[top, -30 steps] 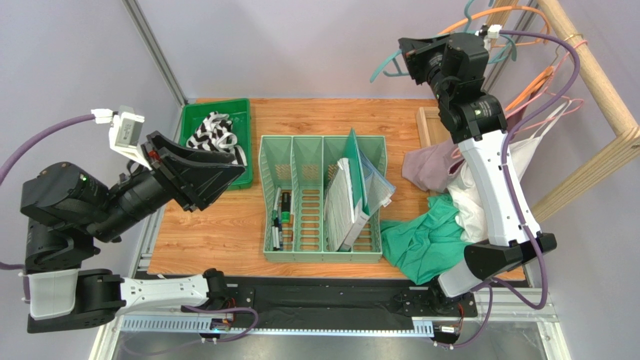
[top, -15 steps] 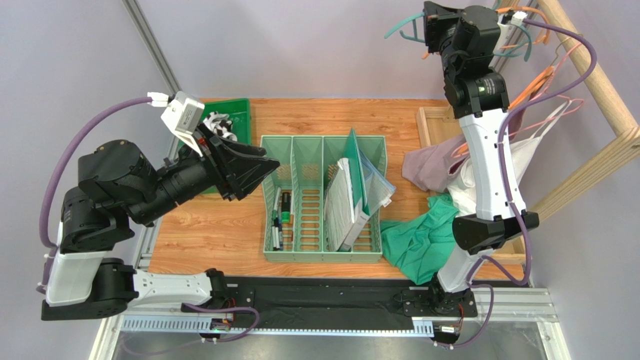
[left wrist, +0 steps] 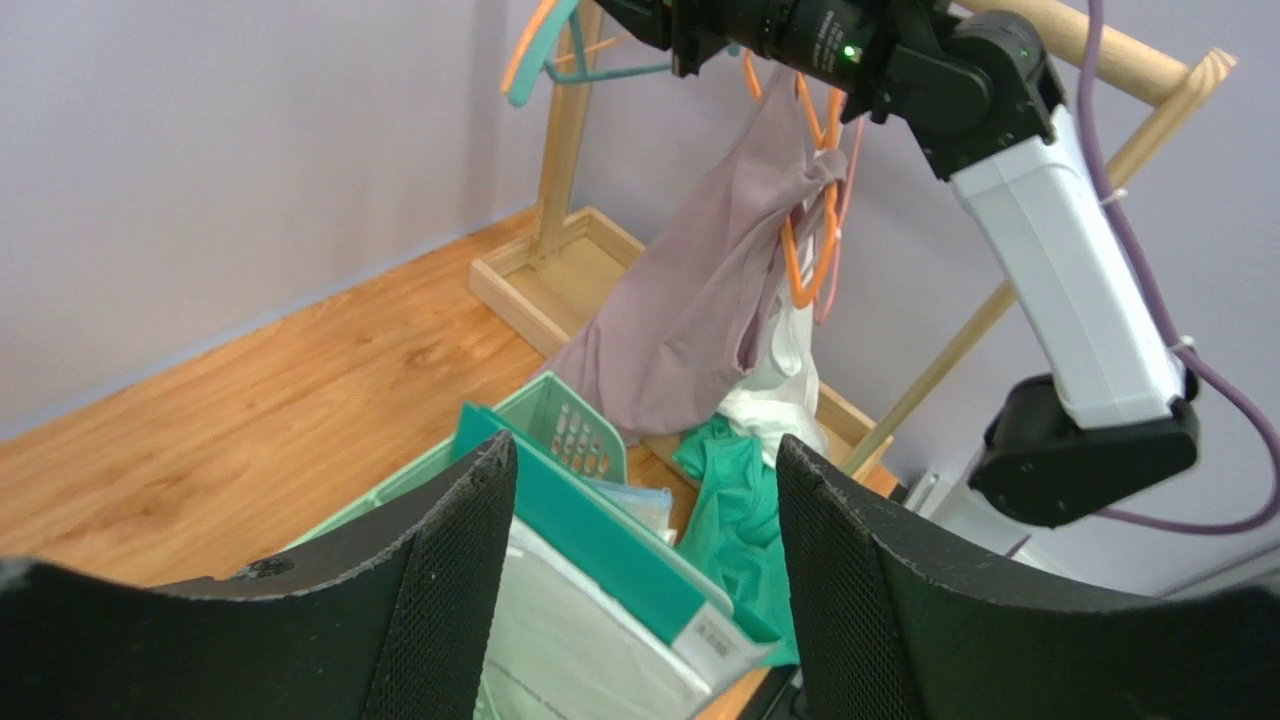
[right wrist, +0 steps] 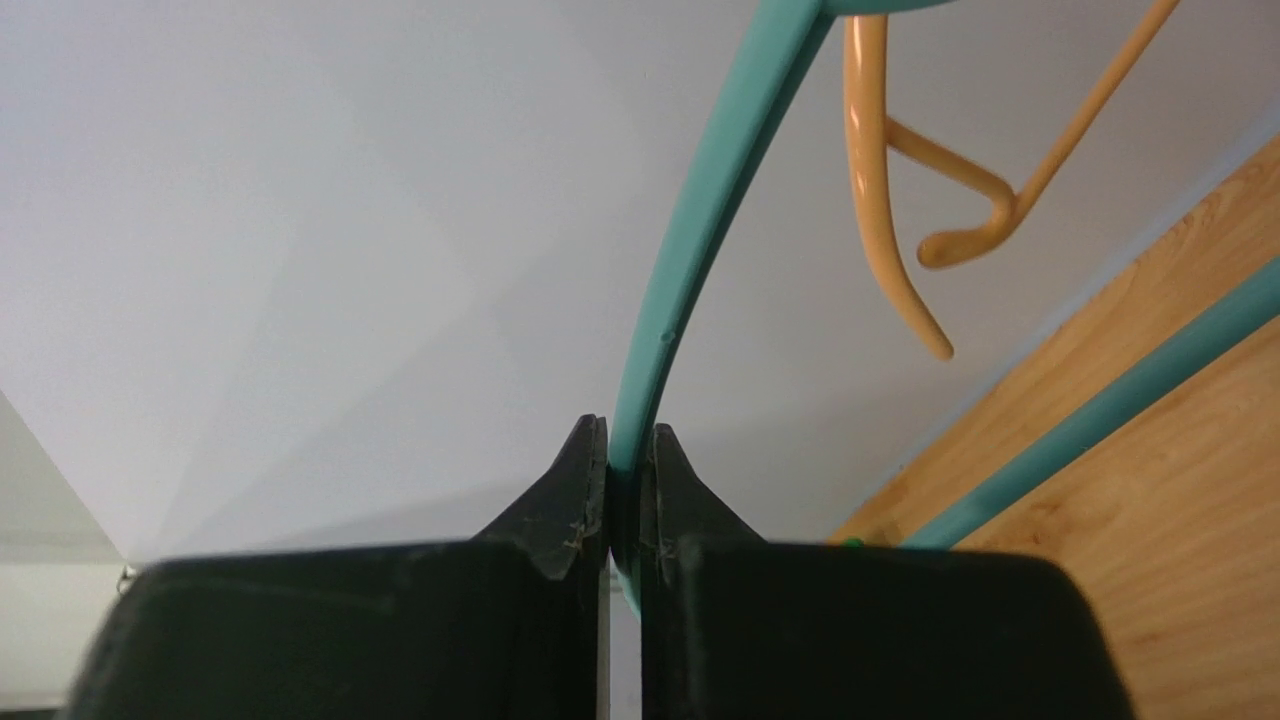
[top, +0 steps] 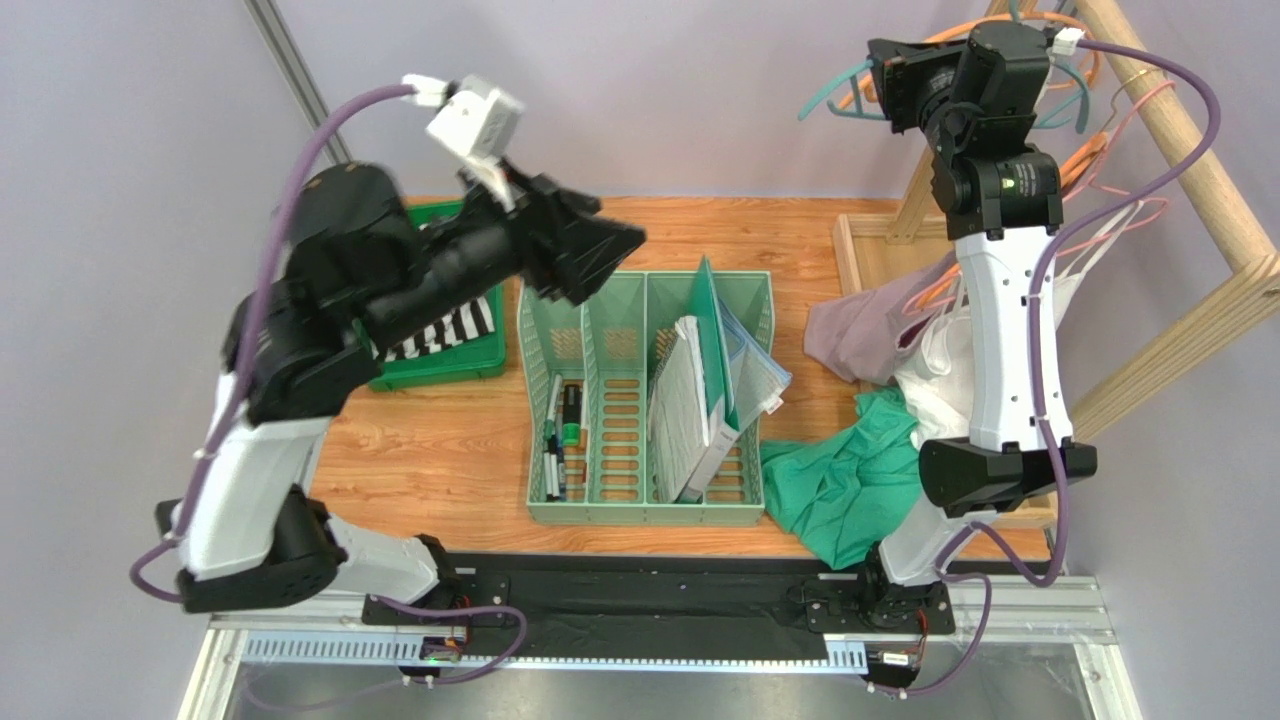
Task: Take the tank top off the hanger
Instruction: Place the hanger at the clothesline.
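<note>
My right gripper is raised high beside the wooden rack, shut on the thin rod of a teal hanger with no cloth on it. In the right wrist view its jaws pinch that teal hanger, with an orange hanger just behind. A mauve tank top hangs from an orange hanger on the rack, and it shows in the left wrist view as a long drape. My left gripper hovers open over the file organizer, its jaws empty and pointing toward the rack.
A green file organizer with binders stands mid-table. A green tray at the left holds striped cloth. A green garment and a white one lie at the foot of the wooden rack.
My left arm rose and swung right from the table's left side to above the organizer, its jaws spreading wider. My right arm lifted the teal hanger higher and further right.
</note>
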{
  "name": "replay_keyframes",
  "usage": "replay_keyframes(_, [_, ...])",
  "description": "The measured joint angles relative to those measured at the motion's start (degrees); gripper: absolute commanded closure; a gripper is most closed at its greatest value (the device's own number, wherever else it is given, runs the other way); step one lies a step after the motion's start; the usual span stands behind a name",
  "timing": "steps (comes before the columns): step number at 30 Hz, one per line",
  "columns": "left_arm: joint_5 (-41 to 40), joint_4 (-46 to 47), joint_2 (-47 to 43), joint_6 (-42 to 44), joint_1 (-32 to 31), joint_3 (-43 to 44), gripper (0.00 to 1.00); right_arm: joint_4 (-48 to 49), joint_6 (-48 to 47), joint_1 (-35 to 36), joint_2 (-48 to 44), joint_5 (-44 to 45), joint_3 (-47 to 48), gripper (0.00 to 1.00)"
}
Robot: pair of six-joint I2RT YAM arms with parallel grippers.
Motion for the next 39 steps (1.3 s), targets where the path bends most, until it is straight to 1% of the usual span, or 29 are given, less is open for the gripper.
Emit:
replay_keyframes(3, [5.7, 1.5, 7.4, 0.5, 3.6, 5.0, 0.27, -1.0, -2.1, 0.0, -2.2, -5.1, -2.4, 1.00])
replay_keyframes(4, [8.1, 2.5, 11.3, 0.8, 4.2, 7.5, 0.27, -1.2, -2.7, 0.0, -3.0, -6.4, -3.1, 1.00])
replay_keyframes(5, [8.6, 2.9, 12.5, 0.9, 4.7, 7.9, 0.27, -1.6, -3.4, 0.0, -4.0, -7.9, -3.8, 1.00])
replay_keyframes(7, [11.5, 2.8, 18.7, 1.1, 5.4, 11.6, 0.26, -2.5, -4.4, 0.0, -6.1, -10.1, -5.2, 1.00])
replay_keyframes(10, [14.7, 4.5, 24.9, 1.1, 6.1, 13.4, 0.26, -3.2, -5.6, 0.0, -10.6, -13.4, -9.1, 1.00])
replay_keyframes(14, [17.0, 7.3, 29.5, 0.9, 6.5, 13.6, 0.25, -4.2, -7.2, 0.0, -15.5, -16.5, -13.5, 1.00])
replay_keyframes(16, [18.3, 9.3, 31.0, 0.4, 6.5, 14.1, 0.23, -4.2, -7.8, 0.0, -17.6, -17.8, -15.8, 1.00])
replay_keyframes(19, [20.2, 12.5, 32.3, -0.9, 6.6, 14.9, 0.24, -5.3, -8.1, 0.0, -20.1, -19.5, -19.1, 1.00])
replay_keyframes(22, [22.0, 15.0, 32.9, -2.5, 6.7, 15.5, 0.29, -5.7, -8.4, 0.0, -20.3, -20.4, -19.4, 1.00])
replay_keyframes(27, [24.5, 17.6, 33.5, -4.4, 6.7, 15.9, 0.32, -6.1, -8.6, 0.0, -20.5, -21.9, -20.1, 1.00])
replay_keyframes(28, [24.7, 17.9, 33.6, -4.7, 6.7, 16.0, 0.35, -6.3, -8.6, 0.0, -20.5, -22.2, -20.1, 1.00])
replay_keyframes(32, [25.2, 18.4, 34.6, -5.6, 6.7, 16.0, 0.37, -6.2, -8.5, 0.0, -20.7, -23.2, -20.1, 1.00])
replay_keyframes(33, [25.2, 18.4, 34.8, -5.7, 6.7, 15.9, 0.39, -6.2, -8.5, 0.0, -20.9, -23.5, -20.1, 1.00])
replay_keyframes(34, [25.2, 18.4, 35.1, -5.9, 6.7, 15.9, 0.45, -6.2, -8.4, 0.0, -21.0, -23.8, -20.1, 1.00])
replay_keyframes(36, [25.2, 18.4, 35.3, -6.3, 6.7, 15.8, 0.51, -6.2, -8.2, 0.0, -21.5, -24.3, -20.1, 1.00])
replay_keyframes(37, [25.1, 18.4, 35.4, -6.3, 6.7, 15.7, 0.57, -6.2, -8.1, 0.0, -21.7, -24.5, -20.1, 1.00])
replay_keyframes(39, [25.0, 18.3, 35.5, -6.6, 6.7, 15.6, 0.62, -6.2, -7.9, 0.0, -22.2, -25.0, -20.1, 1.00])
